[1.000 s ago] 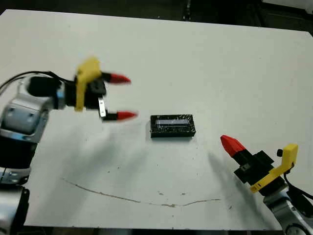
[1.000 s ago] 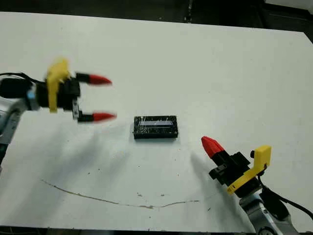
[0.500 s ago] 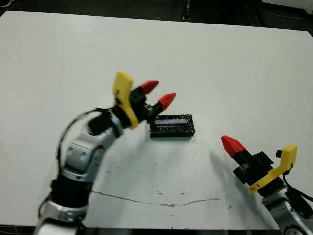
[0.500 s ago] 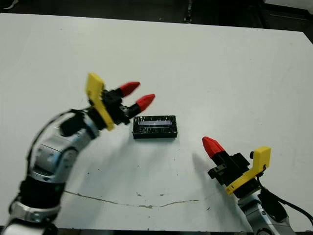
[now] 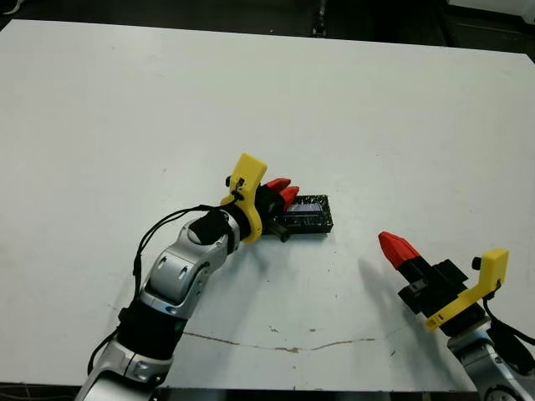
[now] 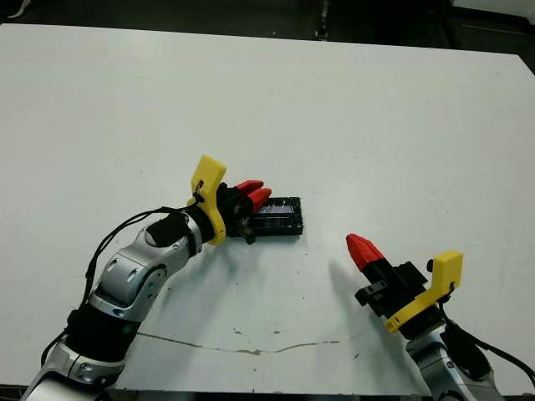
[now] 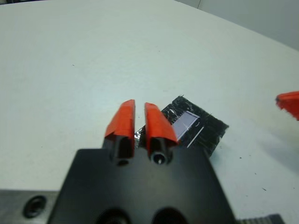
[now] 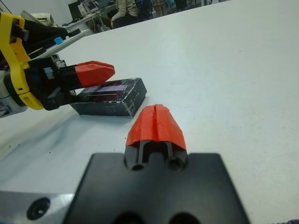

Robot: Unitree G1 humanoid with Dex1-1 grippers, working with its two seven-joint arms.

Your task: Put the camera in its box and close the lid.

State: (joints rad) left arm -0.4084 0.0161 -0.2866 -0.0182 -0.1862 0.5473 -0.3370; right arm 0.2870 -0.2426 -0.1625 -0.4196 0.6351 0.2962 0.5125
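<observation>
The box (image 5: 308,214), glossy black with a pale silver-blue stripe, lies flat near the table's middle. The camera is hidden from every view. My left gripper (image 5: 282,192) is shut, and its red fingertips (image 7: 126,117) sit at the box's left end, over its edge. Whether they touch the box I cannot tell. My right gripper (image 5: 393,246) is shut and empty, low over the table to the right of the box (image 8: 112,95) and nearer the front edge. The right wrist view also shows the left gripper (image 8: 93,72) at the box's far end.
The white table (image 5: 376,109) stretches wide behind and beside the box. A thin dark scratch line (image 5: 276,347) runs along the table near its front edge. A person (image 8: 124,9) sits far beyond the table.
My left arm has swung in from the left to the box's left end. Its fingers have gone from wide open to shut. The right arm and the box have stayed put.
</observation>
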